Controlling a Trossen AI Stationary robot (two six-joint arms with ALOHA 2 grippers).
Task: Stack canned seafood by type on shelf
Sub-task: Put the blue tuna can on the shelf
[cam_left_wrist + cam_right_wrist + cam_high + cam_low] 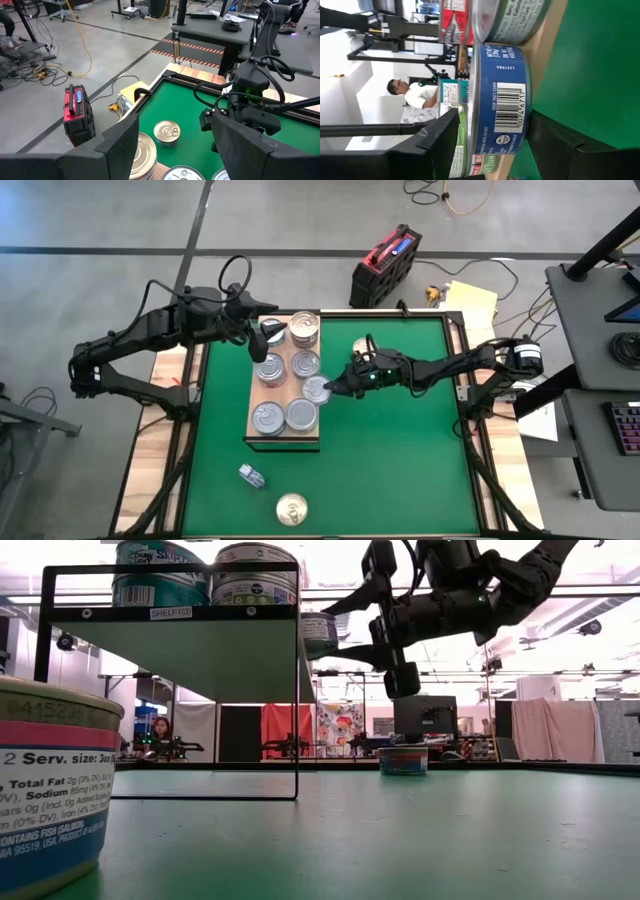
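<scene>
The shelf is a wooden board raised on a black frame, and several tins of canned seafood stand on it. A blue-labelled tin sits upright at the board's right edge. My right gripper reaches level from the right, turned on its side and open, with one finger above the tin's lid and one below its base. My left gripper hangs open over the shelf's far left part, holding nothing. More tins are on the green mat: one upright, one tipped, and one by my right arm. My right gripper's upper finger stands clear of the blue tin's lid. Its lower finger lies close under the rim of the tin's base; whether it touches, I cannot tell. The tin stands upright on the board.
The near half of the green mat lies free apart from the two tins there. A large tin stands right in front of the low camera. Beyond the table are a red case on the floor, cables and desks, and a person in the room behind.
</scene>
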